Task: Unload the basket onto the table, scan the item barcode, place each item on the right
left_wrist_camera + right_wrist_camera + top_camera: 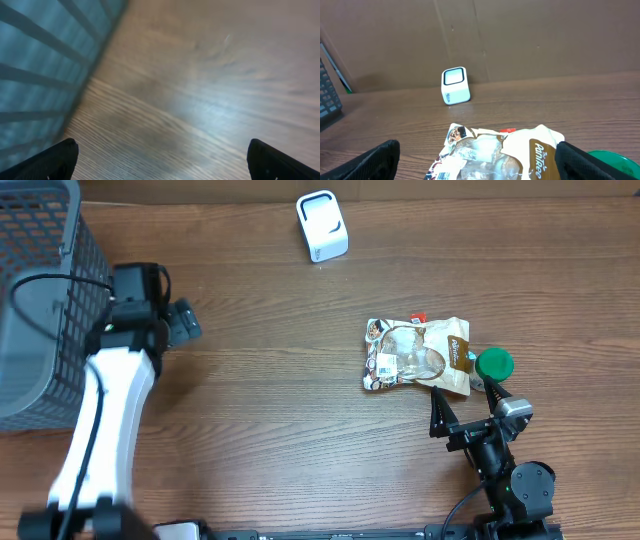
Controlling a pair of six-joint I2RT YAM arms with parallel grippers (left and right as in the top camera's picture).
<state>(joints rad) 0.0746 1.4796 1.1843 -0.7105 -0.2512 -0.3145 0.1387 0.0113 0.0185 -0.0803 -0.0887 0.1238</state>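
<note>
Right gripper (464, 392) before crosswise snack bag (417, 355)

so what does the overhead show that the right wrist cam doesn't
Only the overhead: the left arm, and the snack bag whole, white label included. Only the right wrist: the brown wall rising behind the table, and the scanner seen from the front. Both: the scanner, the snack bag, the green round object, the wooden table and part of the grey basket.
</note>
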